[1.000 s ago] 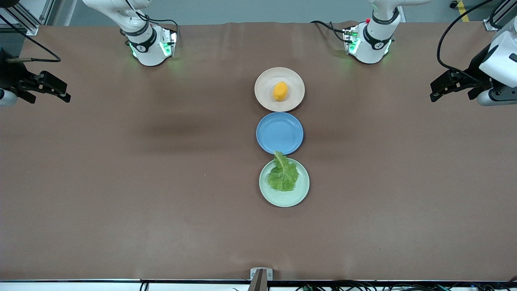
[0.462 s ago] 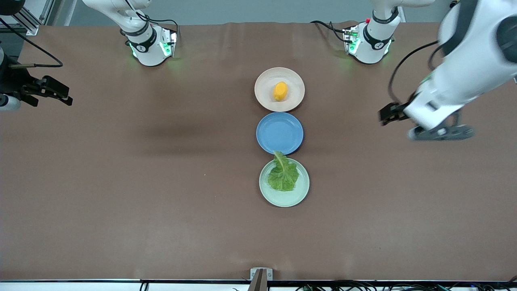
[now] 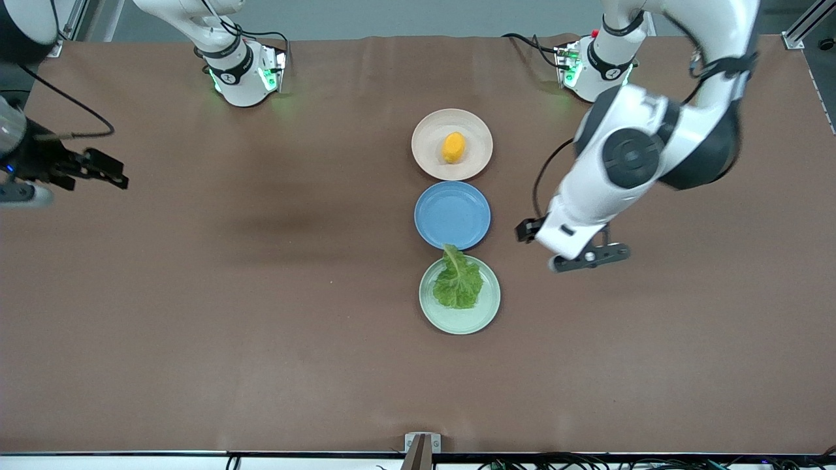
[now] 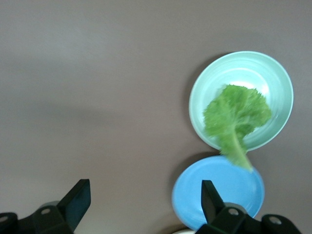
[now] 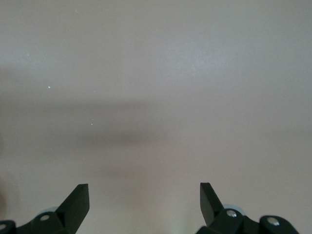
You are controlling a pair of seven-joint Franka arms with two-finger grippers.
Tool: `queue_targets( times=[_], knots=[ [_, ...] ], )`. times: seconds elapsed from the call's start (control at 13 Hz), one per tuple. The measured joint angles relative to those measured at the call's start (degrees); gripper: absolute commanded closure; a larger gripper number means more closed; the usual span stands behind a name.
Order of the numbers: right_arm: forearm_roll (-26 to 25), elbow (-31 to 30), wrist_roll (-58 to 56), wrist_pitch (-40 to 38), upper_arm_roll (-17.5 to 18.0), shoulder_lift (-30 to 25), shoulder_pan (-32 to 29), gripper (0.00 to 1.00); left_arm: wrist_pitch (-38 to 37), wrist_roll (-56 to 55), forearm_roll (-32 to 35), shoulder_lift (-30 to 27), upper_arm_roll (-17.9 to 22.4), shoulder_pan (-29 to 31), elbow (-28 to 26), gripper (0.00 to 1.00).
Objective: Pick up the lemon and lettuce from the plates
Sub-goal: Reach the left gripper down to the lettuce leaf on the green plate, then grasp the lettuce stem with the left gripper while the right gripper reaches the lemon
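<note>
The lemon lies on the beige plate, the plate nearest the robots' bases. The lettuce lies on the mint green plate, nearest the front camera, its stem reaching over the blue plate's rim. My left gripper hangs open and empty over bare table beside the blue plate, toward the left arm's end. In the left wrist view the lettuce and the green plate show past the open left gripper. My right gripper is open over the right arm's end; the right gripper sees only bare table.
A blue plate with nothing on it sits between the two other plates, also seen as the blue plate in the left wrist view. The brown table mat spreads wide on both sides of the plate row.
The left arm has swung in from the table's end to beside the blue plate. The right gripper has drifted slightly toward the middle and nearer the camera. Plates, lemon and lettuce have not moved.
</note>
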Motion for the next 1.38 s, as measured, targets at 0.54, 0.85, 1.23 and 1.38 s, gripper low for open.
queue_targets(
  times=[0.54,0.85,1.23,1.38],
  knots=[
    [3.45,-1.67,28.68,0.07,1.06,2.87,17.79,0.00,15.38,-16.72,0.00,13.54,-0.05,-7.80,0.84,0.02],
    [3.88,-8.36,55.00,13.70,1.43,3.14,36.21,0.00,18.73,-19.32,0.00,18.97,-0.02,-9.35,4.97,0.16],
    [4.07,-12.88,76.42,32.59,1.45,11.69,53.37,0.00,21.29,-17.74,0.03,22.51,0.00,-9.59,5.79,0.30],
    [4.07,-12.60,82.07,39.37,1.40,17.50,57.66,0.00,21.37,-16.87,0.03,23.18,0.03,-9.60,5.89,0.39]
  ],
)
